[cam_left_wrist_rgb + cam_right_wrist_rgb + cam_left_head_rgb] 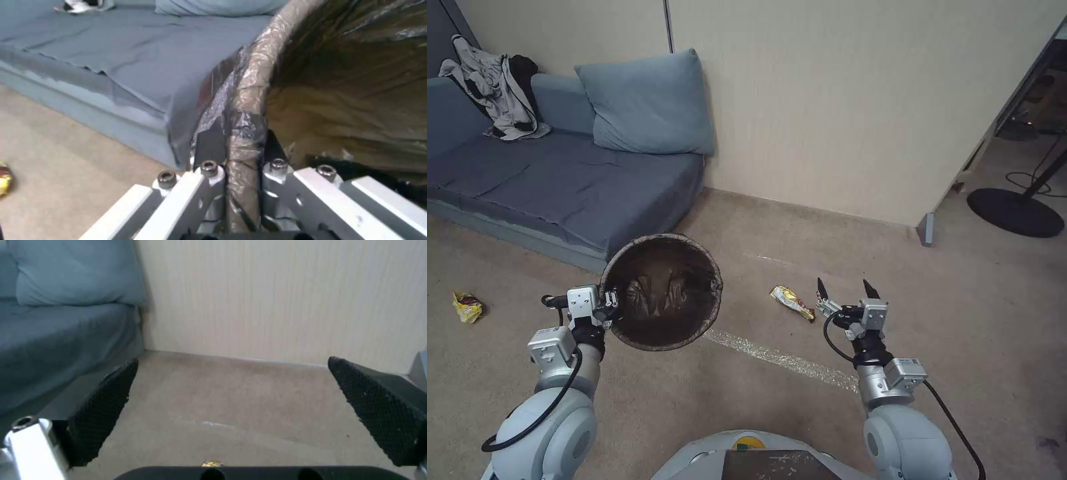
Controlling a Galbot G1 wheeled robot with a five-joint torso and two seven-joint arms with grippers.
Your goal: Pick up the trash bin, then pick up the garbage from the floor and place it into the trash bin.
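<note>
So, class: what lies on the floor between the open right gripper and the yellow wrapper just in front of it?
Bare carpet. In the head view the right gripper hangs open just right of the yellow wrapper, nothing between them.

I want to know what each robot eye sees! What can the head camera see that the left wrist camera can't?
Head view alone: the right gripper held open over the carpet, a yellow wrapper on the floor just beside it, the wall, and the whole round mouth of the trash bin. Left wrist view alone: a close look at the left gripper, its fingers pinching the bin's bag-covered rim from both sides. Both share the bin, the blue sofa, the carpet, and a second yellow wrapper lying on the floor farther left.
</note>
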